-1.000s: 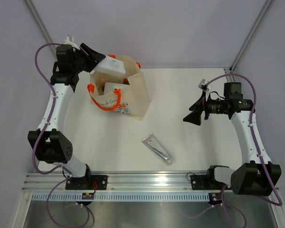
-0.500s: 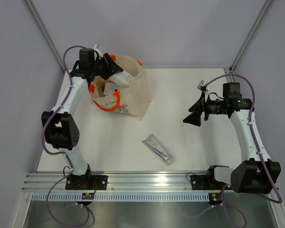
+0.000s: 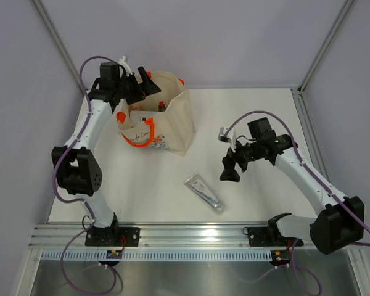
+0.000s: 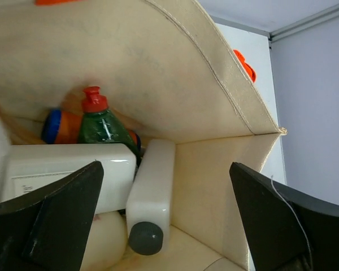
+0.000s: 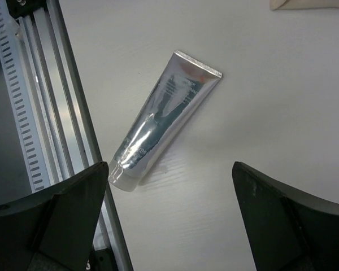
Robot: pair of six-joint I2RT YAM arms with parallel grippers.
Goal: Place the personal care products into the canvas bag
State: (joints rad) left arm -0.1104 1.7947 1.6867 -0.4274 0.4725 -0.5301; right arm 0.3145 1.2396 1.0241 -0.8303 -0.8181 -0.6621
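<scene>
The cream canvas bag with orange handles stands open at the back left. My left gripper hangs over its mouth, open and empty. Its wrist view looks inside the canvas bag: between the fingers of the left gripper lies a white bottle with a dark cap, beside another white bottle, a green red-capped bottle and an orange cylinder with a blue cap. A silver tube lies on the table. My right gripper hovers open just right of the silver tube.
The aluminium rail runs along the near table edge, close to the tube's cap end, and shows as a rail in the right wrist view. The cage posts and purple walls bound the table at the back and sides.
My left gripper opened and the white bottle it held now lies inside the bag. My right arm swung left and down from the right side to hover by the silver tube.
</scene>
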